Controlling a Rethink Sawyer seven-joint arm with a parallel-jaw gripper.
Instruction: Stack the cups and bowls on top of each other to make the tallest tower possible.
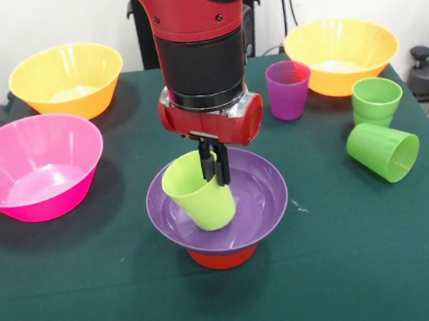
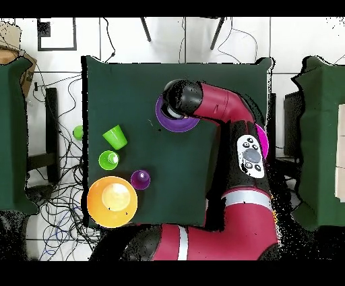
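- Your gripper [image 1: 215, 167] hangs straight down over the purple bowl [image 1: 259, 202], black fingers [image 1: 220, 164] pinching the rim of the yellow-green cup [image 1: 199, 191].
- One finger sits inside the cup mouth, the other outside the wall, as far as you can tell from the front view.
- The cup is tilted, mouth up and toward the arm, its base down in the purple bowl. You can't tell whether the base touches the bowl floor.
- The purple bowl sits upright on the small orange bowl [image 1: 222, 257], which is upright on the tabletop [image 1: 353, 269]. Only the orange bowl's lower edge shows under it.
- That tower stands near the tabletop's middle, on the camera side in the front view.
- Pink bowl [image 1: 35, 167] is at front-view left, upright, apart from the tower.
- Two orange-yellow bowls at the far corners: one at left [image 1: 67, 78], one at right [image 1: 341, 52], both upright.
- Purple cup [image 1: 289, 89] stands upright just beside the right orange-yellow bowl.
- One green cup [image 1: 376, 101] stands upright at right; another green cup [image 1: 383, 151] lies on its side just in front of it, mouth toward the camera and right.
- Overhead, the arm [image 2: 229, 108] covers most of the tower; only a purple rim [image 2: 176, 123] shows.
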